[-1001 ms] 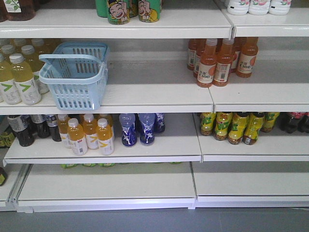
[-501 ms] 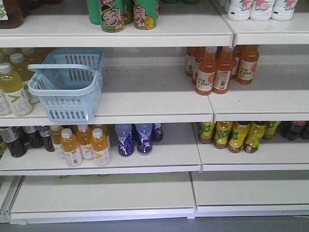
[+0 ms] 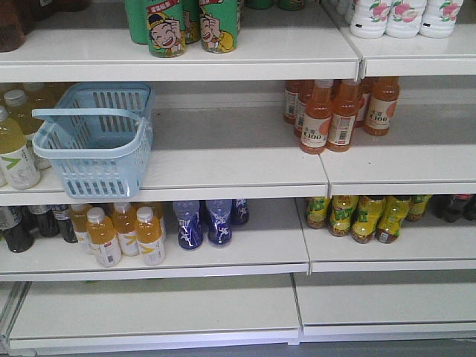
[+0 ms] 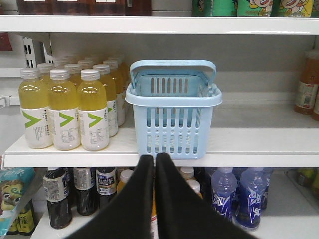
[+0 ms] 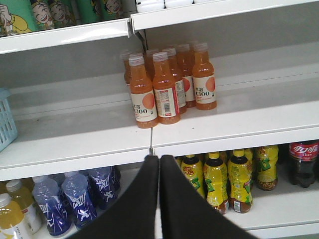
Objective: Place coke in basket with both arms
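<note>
With our black wedge-shaped left gripper (image 4: 154, 160) and right gripper (image 5: 159, 160) closed and empty, we judge this the approach: next, open onto the red-labelled plastic coke bottle (image 5: 303, 167) at lower right, pale blue slotted basket (image 4: 172, 130) at upper left.

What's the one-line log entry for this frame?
stage: pre-grasp | left gripper: shut, empty, facing basket | right gripper: shut, empty | coke: on lower shelf, untouched

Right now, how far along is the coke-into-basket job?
Done: nothing; the pale blue slotted plastic basket sits empty on the middle shelf. In hand: nothing; left fingers and right fingers are shut, empty. Left: grasp the red-labelled plastic cola bottle on the lower shelf, far right, and place it in the basket.
</note>
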{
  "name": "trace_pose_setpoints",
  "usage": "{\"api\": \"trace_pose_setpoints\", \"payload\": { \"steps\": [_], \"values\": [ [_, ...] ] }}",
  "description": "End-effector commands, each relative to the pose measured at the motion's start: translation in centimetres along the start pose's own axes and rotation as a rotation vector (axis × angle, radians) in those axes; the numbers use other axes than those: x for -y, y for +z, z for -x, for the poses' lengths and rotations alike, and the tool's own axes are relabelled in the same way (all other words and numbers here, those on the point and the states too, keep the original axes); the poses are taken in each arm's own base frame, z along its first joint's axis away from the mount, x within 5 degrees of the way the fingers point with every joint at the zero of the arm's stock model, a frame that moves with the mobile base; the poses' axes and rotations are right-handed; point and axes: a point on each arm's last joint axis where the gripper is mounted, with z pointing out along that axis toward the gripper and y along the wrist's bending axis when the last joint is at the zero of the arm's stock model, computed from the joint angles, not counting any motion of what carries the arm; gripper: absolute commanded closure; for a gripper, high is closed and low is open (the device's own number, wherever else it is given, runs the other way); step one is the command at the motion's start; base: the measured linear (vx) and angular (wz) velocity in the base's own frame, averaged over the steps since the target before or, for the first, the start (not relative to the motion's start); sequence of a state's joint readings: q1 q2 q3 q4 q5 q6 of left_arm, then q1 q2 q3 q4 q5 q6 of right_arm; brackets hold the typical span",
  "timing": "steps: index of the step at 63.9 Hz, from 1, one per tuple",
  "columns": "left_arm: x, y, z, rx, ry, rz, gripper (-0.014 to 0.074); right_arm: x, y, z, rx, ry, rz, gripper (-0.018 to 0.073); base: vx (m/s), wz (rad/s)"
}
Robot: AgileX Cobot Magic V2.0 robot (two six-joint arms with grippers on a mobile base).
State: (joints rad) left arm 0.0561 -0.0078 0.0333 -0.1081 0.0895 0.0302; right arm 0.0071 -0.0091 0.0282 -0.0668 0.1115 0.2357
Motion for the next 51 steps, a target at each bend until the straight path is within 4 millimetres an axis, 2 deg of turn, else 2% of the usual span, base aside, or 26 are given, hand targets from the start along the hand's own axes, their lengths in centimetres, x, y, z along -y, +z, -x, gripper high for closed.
{"api": "trace_pose_setpoints", "payload": {
  "steps": [1, 51],
  "values": [
    [-0.01, -0.14, 0.54, 0.086, -0.02, -0.004, 0.0603, -0.07, -0.08, 0.27, 0.079, -0.007, 0.014, 0.0564, 0.04, -0.01],
    [-0.01, -0.14, 0.54, 0.086, -0.02, -0.004, 0.0603, -0.07, -0.08, 0.27, 0.079, -0.007, 0.014, 0.0564, 0.02, 0.0]
  ]
}}
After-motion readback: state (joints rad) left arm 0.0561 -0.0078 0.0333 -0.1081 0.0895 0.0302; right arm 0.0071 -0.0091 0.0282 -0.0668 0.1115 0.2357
